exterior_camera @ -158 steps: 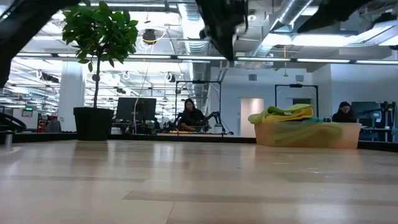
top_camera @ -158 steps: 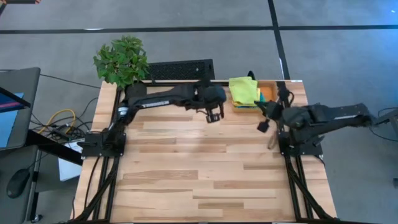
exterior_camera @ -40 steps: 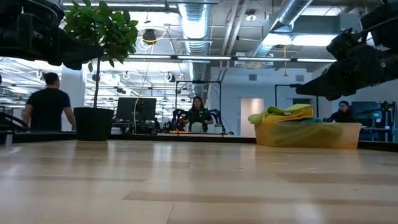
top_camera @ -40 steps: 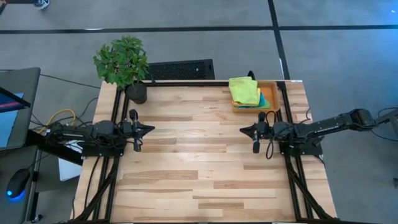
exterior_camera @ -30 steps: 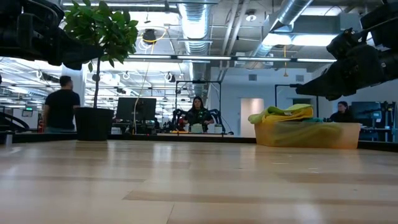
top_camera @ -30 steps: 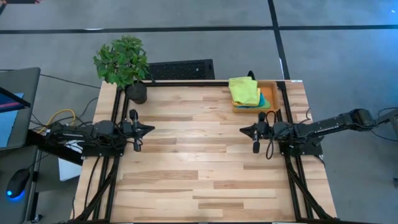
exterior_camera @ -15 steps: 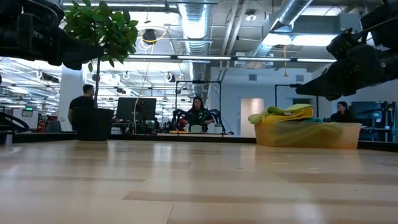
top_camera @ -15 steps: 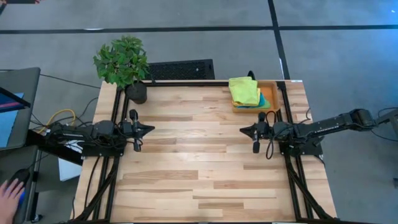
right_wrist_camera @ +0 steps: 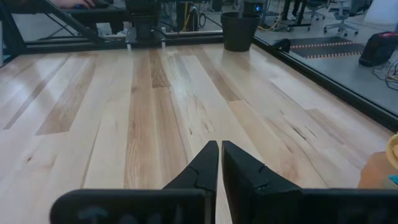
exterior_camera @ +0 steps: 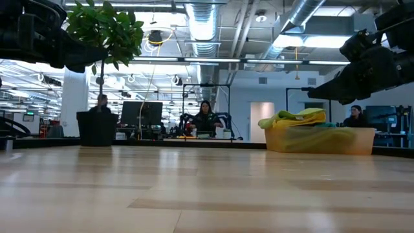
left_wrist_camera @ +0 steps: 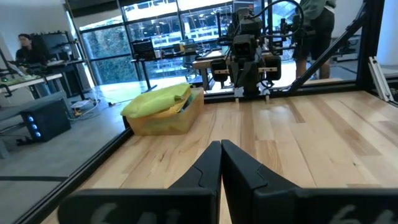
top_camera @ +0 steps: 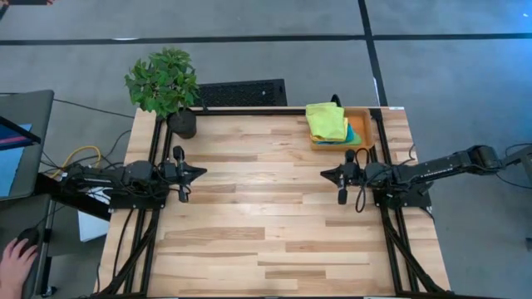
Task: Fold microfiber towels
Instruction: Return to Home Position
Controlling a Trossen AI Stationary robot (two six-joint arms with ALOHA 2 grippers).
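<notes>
High view: soft towels point(top_camera: 326, 121) heap the rectangular tray point(top_camera: 364, 128) (left gripper point(top_camera: 196, 171), right gripper point(top_camera: 327, 174) closed).

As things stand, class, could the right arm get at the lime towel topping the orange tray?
Probably yes: the lime towel lies uncovered on top, nothing standing between it and the right gripper.

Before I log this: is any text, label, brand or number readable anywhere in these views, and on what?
No text can be read in any view.
The orange tray and the towels in it: plain, no label showing.
The left end effector and right end effector, both shut: no markings visible.
The screens in the room behind: too small and blurred to read.
</notes>
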